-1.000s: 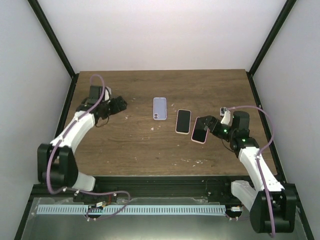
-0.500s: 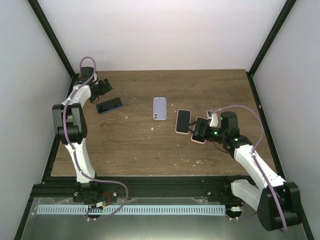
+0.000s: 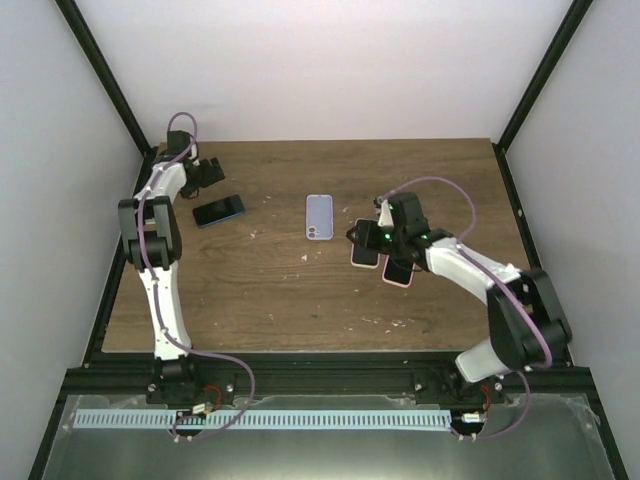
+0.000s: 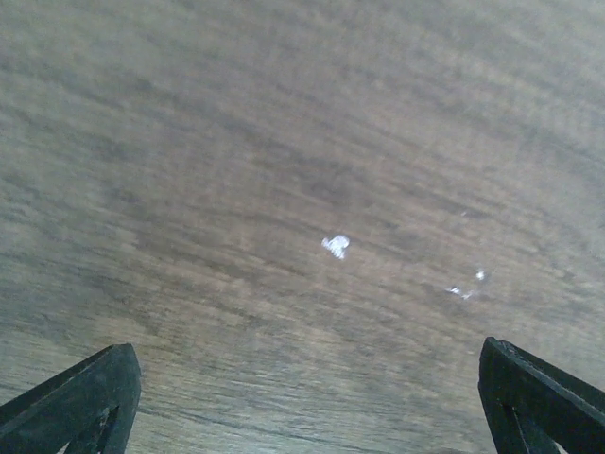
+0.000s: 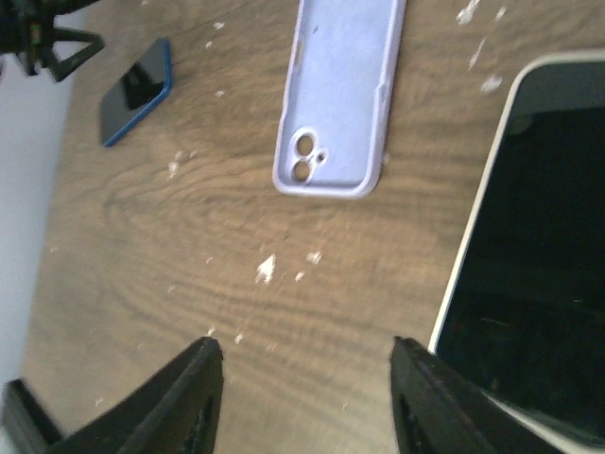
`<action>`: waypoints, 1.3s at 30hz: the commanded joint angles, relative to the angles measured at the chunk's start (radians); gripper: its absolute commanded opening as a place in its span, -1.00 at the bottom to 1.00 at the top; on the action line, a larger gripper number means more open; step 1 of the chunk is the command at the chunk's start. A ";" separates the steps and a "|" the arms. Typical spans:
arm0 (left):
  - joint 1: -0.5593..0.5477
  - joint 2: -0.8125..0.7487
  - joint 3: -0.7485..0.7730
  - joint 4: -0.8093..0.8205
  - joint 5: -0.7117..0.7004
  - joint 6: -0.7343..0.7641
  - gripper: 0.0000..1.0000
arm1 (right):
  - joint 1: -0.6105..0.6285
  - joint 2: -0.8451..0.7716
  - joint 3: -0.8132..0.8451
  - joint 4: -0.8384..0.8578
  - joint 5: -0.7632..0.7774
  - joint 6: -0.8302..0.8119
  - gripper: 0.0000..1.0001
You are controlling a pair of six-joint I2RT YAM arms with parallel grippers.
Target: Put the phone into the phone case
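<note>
Since the pink-edged phone [image 3: 398, 274] sits closest to the arm bases, I'll start there. It's flat on the table [image 3: 300, 300], behind the right tool [image 5: 307, 388] and partly under that arm. That tool's fingers are about half open with nothing between them, just wood grain. Just ahead of it and off to one side lies the white-rimmed phone [image 5: 529, 265], dark screen up. Further ahead is the lilac phone case [image 5: 340, 95], lying flat, close to that phone but not touching. Way out at the back left, the left tool [image 4: 307, 407] is spread wide, gripping nothing, with a blue phone [image 3: 218, 210] just beside it.
</note>
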 commanded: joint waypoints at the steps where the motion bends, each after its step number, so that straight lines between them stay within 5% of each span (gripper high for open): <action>1: 0.005 0.012 0.001 -0.043 0.010 0.004 0.98 | 0.017 0.143 0.136 0.009 0.151 -0.047 -0.14; 12: 0.005 -0.087 -0.183 -0.076 -0.012 -0.039 0.96 | 0.057 0.553 0.525 -0.122 0.310 -0.112 -0.31; 18: 0.005 -0.109 -0.227 -0.098 0.084 -0.060 0.91 | 0.090 0.684 0.652 -0.156 0.321 -0.130 -0.10; 23: 0.005 -0.168 -0.325 -0.071 0.134 -0.093 0.87 | 0.128 0.756 0.716 -0.210 0.396 -0.148 -0.13; 39: -0.020 -0.376 -0.590 -0.073 0.204 -0.089 0.73 | 0.183 0.712 0.707 -0.262 0.537 -0.190 -0.94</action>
